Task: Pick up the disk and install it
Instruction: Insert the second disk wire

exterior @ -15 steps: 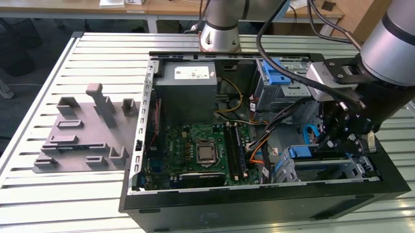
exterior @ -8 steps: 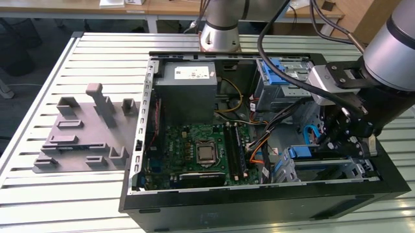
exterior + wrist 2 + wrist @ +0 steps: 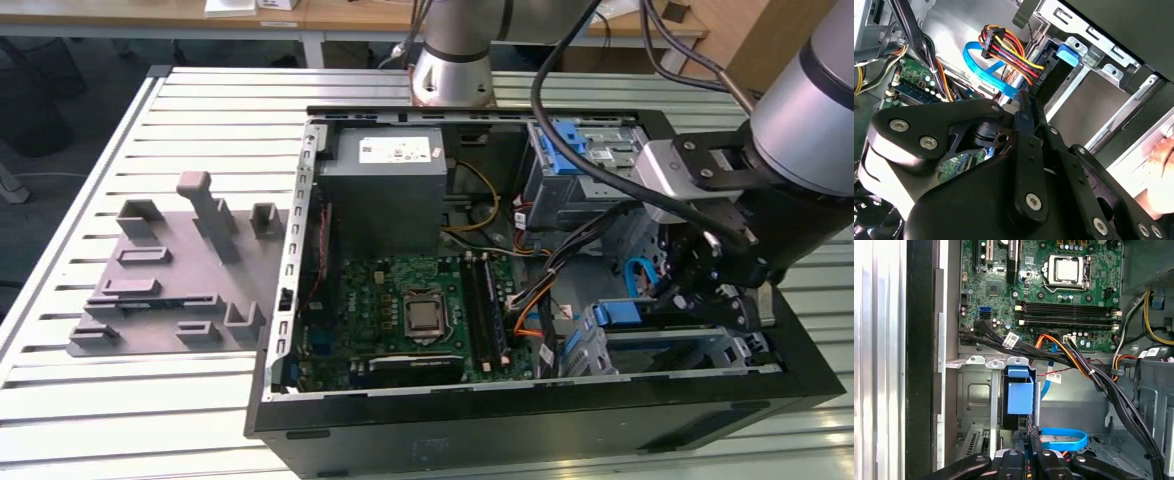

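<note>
While gripper point(image 3: 701, 298) hangs over cage point(image 3: 667, 345), exterior view | second wrist view: fingers point(image 3: 1026, 120) pressed together beside cage | first wrist view: disk point(image 3: 1019, 397) edge-on inside cage, at the fingertips; pinch unclear | pickup done, seating seemingly near complete

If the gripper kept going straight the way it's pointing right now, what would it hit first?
Most likely the blue latch on the silver drive cage: in the first wrist view the gripper points straight at it. Whether it already touches is unclear, since depth is hard to judge.
</note>
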`<state>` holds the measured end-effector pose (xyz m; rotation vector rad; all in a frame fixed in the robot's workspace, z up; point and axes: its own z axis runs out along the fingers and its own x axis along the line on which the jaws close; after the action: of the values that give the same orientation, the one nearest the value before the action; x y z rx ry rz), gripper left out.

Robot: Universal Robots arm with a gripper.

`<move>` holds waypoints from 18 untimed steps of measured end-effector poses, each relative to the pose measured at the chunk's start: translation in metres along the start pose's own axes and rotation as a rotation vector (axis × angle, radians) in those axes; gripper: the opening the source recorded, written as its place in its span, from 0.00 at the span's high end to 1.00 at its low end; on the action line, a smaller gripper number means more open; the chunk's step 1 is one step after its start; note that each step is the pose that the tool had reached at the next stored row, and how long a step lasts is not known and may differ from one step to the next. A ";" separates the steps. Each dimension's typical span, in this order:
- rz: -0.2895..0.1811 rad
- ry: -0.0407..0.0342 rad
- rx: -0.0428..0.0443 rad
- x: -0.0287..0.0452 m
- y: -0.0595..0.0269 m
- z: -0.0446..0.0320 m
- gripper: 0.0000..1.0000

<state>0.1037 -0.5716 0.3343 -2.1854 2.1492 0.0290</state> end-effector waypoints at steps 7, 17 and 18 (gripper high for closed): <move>0.001 -0.0009 0.0000 0.0002 -0.0001 0.0015 0.84; 0.001 -0.0008 0.0001 0.0004 -0.0002 0.0045 0.84; 0.001 -0.0010 0.0001 0.0004 -0.0002 0.0048 0.84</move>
<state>0.1041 -0.5717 0.3295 -2.1839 2.1497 0.0300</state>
